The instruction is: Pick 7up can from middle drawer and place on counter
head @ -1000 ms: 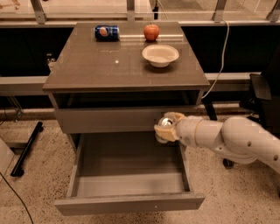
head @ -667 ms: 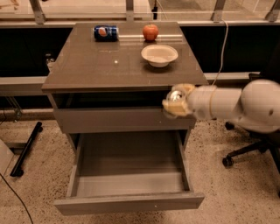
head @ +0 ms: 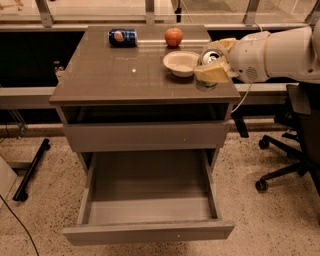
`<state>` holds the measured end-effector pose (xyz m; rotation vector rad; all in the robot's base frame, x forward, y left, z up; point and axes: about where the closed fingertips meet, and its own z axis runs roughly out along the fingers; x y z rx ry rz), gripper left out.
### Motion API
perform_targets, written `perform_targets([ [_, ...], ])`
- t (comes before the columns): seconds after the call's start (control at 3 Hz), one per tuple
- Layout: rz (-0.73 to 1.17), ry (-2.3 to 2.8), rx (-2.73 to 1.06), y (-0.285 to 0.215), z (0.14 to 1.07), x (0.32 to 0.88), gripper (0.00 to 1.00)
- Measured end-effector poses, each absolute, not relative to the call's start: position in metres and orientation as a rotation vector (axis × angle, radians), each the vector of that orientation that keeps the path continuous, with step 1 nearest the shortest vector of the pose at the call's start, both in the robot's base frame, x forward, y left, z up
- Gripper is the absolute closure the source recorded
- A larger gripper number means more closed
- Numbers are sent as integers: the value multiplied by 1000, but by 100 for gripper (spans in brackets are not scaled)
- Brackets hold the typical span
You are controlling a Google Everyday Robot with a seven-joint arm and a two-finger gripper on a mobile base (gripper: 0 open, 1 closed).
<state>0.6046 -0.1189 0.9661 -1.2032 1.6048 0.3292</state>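
Pincer: Your pincer [head: 212, 64] comes in from the right on its white arm [head: 280, 50]. It is pinching the 7up can [head: 213, 56], with one yellowish finger [head: 216, 74] across the can's front and the other behind it.
7up can: You hold it slightly tilted, silver lid toward the camera, over the front right corner of the surface [head: 115, 75]. You cannot tell whether its base touches the top or hangs just above it.
Surface: A glossy grey-brown square top with window light shining along its back edge.
Bowl: A white bowl [head: 180, 62] sits just left of the can, close beside your pincer.
Apple: A red apple [head: 173, 36] stands behind the bowl, near the back edge.
Blue can: It lies on its side [head: 122, 37] at the back, left of the apple and well apart from your pincer.
Middle drawer: It is pulled out toward the camera [head: 150, 231], with its low side walls and plain front panel in view.
Taller panel: It sits shut [head: 147, 136] above the drawer, with a dark gap between it and the top.
Floor: Speckled stone [head: 265, 220].
Chair: A black office chair [head: 280, 174] on castors stands to the right of the cabinet.
Left side: A black bar [head: 31, 170] lies on the floor.
Back: A metal window frame [head: 150, 10] runs behind the cabinet.
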Motion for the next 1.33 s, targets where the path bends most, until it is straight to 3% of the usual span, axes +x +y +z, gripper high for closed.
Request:
perform_targets([
  [0.67, 318, 1549, -1251, -92, 975, 626, 100],
  [1.33, 385, 1411, -1360, -25, 985, 679, 100],
])
